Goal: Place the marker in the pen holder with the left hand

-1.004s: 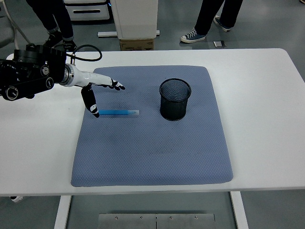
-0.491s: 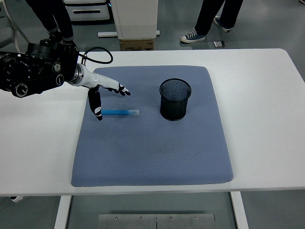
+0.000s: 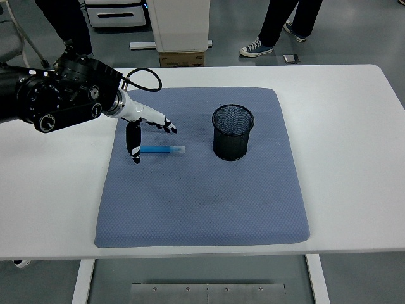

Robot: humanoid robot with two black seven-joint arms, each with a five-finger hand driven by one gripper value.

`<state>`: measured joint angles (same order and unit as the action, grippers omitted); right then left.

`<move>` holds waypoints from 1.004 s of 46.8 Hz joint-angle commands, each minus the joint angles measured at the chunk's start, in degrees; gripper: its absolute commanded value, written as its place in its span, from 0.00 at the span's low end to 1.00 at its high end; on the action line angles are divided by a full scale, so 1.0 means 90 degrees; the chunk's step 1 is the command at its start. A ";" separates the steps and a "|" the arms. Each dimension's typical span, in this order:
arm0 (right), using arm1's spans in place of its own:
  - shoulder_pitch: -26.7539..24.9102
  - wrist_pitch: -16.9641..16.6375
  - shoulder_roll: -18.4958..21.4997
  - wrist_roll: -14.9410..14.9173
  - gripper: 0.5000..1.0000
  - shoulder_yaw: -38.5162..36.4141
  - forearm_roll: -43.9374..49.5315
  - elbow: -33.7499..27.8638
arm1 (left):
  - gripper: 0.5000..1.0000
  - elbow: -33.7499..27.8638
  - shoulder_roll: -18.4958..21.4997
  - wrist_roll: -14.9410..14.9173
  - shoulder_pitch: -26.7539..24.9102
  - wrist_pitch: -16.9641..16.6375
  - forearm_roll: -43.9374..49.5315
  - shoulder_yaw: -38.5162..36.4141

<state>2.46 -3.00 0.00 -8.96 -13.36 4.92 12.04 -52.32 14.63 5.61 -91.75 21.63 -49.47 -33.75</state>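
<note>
A blue marker (image 3: 162,149) with a pale cap end lies flat on the blue-grey mat (image 3: 202,202), pointing left to right. My left hand (image 3: 150,136) hovers over the marker's left end, fingers spread: the thumb points down at the left tip, the other fingers stretch right just behind the marker. It holds nothing. A black mesh pen holder (image 3: 232,132) stands upright on the mat, to the right of the marker and apart from the hand. The right hand is out of view.
The mat covers the middle of the white table (image 3: 354,126). A black cable (image 3: 140,79) loops off the left arm. People's legs and a white cabinet stand beyond the table's far edge.
My left arm has slid to the right over the mat, bringing the open hand from left of the marker to directly over its left end. Marker and holder have not moved.
</note>
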 commanded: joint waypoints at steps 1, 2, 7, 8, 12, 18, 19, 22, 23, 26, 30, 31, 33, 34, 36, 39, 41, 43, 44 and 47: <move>0.0000 0.0001 0.0000 0.0000 1.00 0.0000 0.0000 0.0000 | 1.00 0.0002 -0.0082 -0.0008 0.0009 -0.0001 -0.0001 0.0000; 0.0000 -0.0009 0.0000 0.0000 1.00 0.0000 0.0000 0.0000 | 1.00 0.0002 -0.0102 -0.0008 0.0009 -0.0001 -0.0001 0.0000; 0.0000 0.0001 0.0000 0.0000 1.00 0.0000 0.0000 0.0000 | 1.00 0.0002 -0.0141 -0.0008 0.0009 -0.0001 -0.0011 -0.0010; 0.0000 0.0001 0.0000 0.0000 1.00 0.0000 0.0000 0.0000 | 1.00 0.0002 -0.0160 -0.0018 0.0009 -0.0001 -0.0011 -0.0010; 0.0000 -0.0009 0.0000 0.0000 1.00 0.0000 0.0000 0.0000 | 1.00 0.0002 -0.0219 -0.0251 0.0000 -0.0001 -0.0089 -0.0010; 0.0000 0.0001 0.0000 0.0000 1.00 0.0000 0.0000 0.0000 | 1.00 0.0002 -0.0268 -0.0497 0.0000 -0.0001 -0.0167 -0.0010; 0.0000 0.0001 0.0000 0.0000 1.00 0.0000 0.0000 0.0000 | 1.00 0.0002 -0.0268 -0.0506 0.0000 -0.0001 -0.0167 -0.0010; 0.0000 0.0001 0.0000 0.0000 1.00 0.0000 0.0000 0.0000 | 1.00 0.0002 -0.0268 -0.0506 0.0000 -0.0001 -0.0167 -0.0010; 0.0000 -0.0009 0.0000 0.0000 1.00 0.0000 0.0000 0.0000 | 1.00 0.0002 -0.0278 -0.0506 -0.0010 0.0009 -0.0167 -0.0010; 0.0000 0.0001 0.0000 0.0000 1.00 0.0000 0.0000 0.0000 | 1.00 0.0002 -0.0287 -0.0506 -0.0001 -0.0001 -0.0167 -0.0010; 0.0000 0.0001 0.0000 0.0000 1.00 0.0000 0.0000 0.0000 | 1.00 -0.0008 -0.0297 -0.0506 -0.0010 -0.0001 -0.0167 0.0000; 0.0000 0.0001 0.0000 0.0000 1.00 0.0000 0.0000 0.0000 | 1.00 -0.0008 -0.0297 -0.0506 -0.0010 -0.0001 -0.0167 0.0000; 0.0000 0.0001 0.0000 0.0000 1.00 0.0000 0.0000 0.0000 | 1.00 -0.0008 -0.0317 -0.0506 -0.0010 0.0009 -0.0167 0.0000; 0.0000 0.0001 0.0000 0.0000 1.00 0.0000 0.0000 0.0000 | 1.00 -0.0008 -0.0327 -0.0506 -0.0010 0.0009 -0.0167 0.0000; 0.0000 0.0001 0.0000 0.0000 1.00 0.0000 0.0000 0.0000 | 1.00 -0.0017 -0.0327 -0.0506 -0.0010 0.0048 -0.0167 0.0000; 0.0000 0.0001 0.0000 0.0000 1.00 0.0000 0.0000 0.0000 | 1.00 -0.0008 -0.0327 -0.0497 -0.0020 0.0175 -0.0167 0.0000; 0.0000 0.0001 0.0000 0.0000 1.00 0.0000 0.0000 0.0000 | 1.00 -0.0008 -0.0327 -0.0497 -0.0030 0.0214 -0.0167 0.0000; 0.0000 -0.0009 0.0000 0.0000 1.00 0.0000 0.0000 0.0000 | 1.00 -0.0017 -0.0336 -0.0497 -0.0039 0.0214 -0.0167 0.0000; 0.0000 0.0001 0.0000 0.0000 1.00 0.0000 0.0000 0.0000 | 1.00 -0.0017 -0.0336 -0.0497 -0.0039 0.0224 -0.0167 0.0000; 0.0000 -0.0009 0.0000 0.0000 1.00 0.0000 0.0000 0.0000 | 0.97 -0.0017 -0.0336 -0.0497 -0.0049 0.0224 -0.0167 0.0000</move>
<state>2.46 -3.00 0.00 -8.96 -13.36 4.92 12.04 -52.44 11.61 1.13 -92.10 23.60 -50.98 -33.74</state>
